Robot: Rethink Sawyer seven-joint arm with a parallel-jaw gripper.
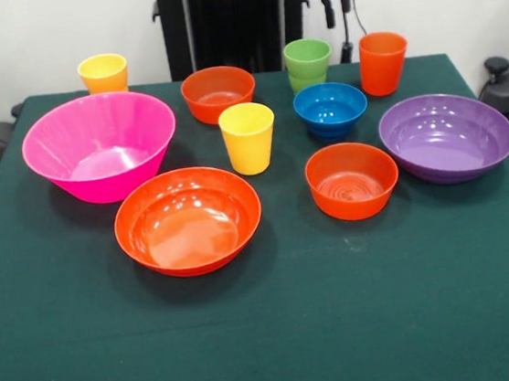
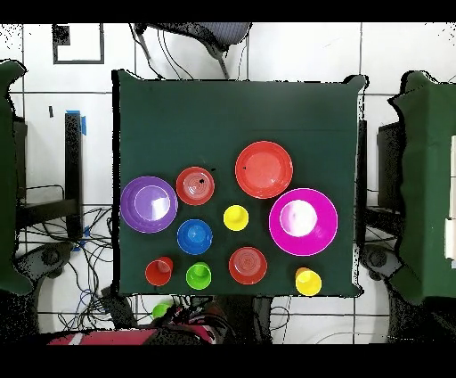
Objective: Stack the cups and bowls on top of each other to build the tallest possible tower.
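Only the two green tumblers are stacked yet: the other nine pieces stand apart, mouths up, on the dark green cloth-covered worktop (image 1: 271, 336). The arm is drawn back. In the front view only a red and black part of it hangs at the top edge, above the far right of the spread, and the hand itself cannot be made out, so I cannot tell whether it is open or closed, or whether it holds anything.

The relation that matters is where the likely base lies from that arm. The big deep glossy pink plastic bowl (image 1: 99, 146) sits at the left of the front view, well apart from the arm, which hangs over the opposite end of the row. Nearest below the arm are the light green plastic tumblers (image 1: 308, 63) and the taller orange plastic tumbler (image 1: 382, 62), with the small blue plastic bowl (image 1: 330, 107) just in front of them. The wide purple plastic bowl (image 1: 446, 136) lies further forward on that side.

In the overhead view the pink bowl (image 2: 303, 221) lies to the right and the green tumblers (image 2: 198, 275) close to the robot's edge, with a yellow tumbler (image 2: 235, 217) between the bowls. Judging by this, any first carry to the pink bowl would run sideways across the whole spread, over the small orange bowl (image 1: 217, 92) in the far row.
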